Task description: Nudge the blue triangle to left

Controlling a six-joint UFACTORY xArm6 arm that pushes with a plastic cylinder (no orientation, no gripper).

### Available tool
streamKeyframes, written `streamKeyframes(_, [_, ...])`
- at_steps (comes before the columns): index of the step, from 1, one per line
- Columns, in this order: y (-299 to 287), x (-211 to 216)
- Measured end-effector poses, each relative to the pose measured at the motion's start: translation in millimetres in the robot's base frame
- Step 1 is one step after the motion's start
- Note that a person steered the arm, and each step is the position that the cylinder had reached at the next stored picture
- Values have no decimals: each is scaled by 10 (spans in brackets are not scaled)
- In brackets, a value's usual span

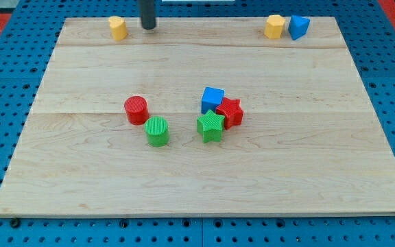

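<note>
The blue triangle (pixel 298 27) lies at the view's top right of the wooden board, close to a yellow block (pixel 274 27) on its left. My tip (pixel 147 26) is at the view's top, left of centre, far to the left of the blue triangle. It stands just right of another yellow block (pixel 118 28), apart from it.
Near the board's middle sit a red cylinder (pixel 136 110) and a green cylinder (pixel 158 131). To their right a blue cube (pixel 212 99), a red star (pixel 230 112) and a green star (pixel 210 126) cluster together. The board (pixel 204 185) rests on a blue pegboard.
</note>
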State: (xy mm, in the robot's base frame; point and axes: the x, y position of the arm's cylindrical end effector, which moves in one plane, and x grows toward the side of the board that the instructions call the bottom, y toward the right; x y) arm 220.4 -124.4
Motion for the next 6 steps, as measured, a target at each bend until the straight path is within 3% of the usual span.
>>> streamKeyframes(1, [88,106])
streamKeyframes(3, [2648,1097])
streamKeyframes(4, [4047,908])
streamKeyframes(5, [4465,286])
streamKeyframes(6, [4311,-127])
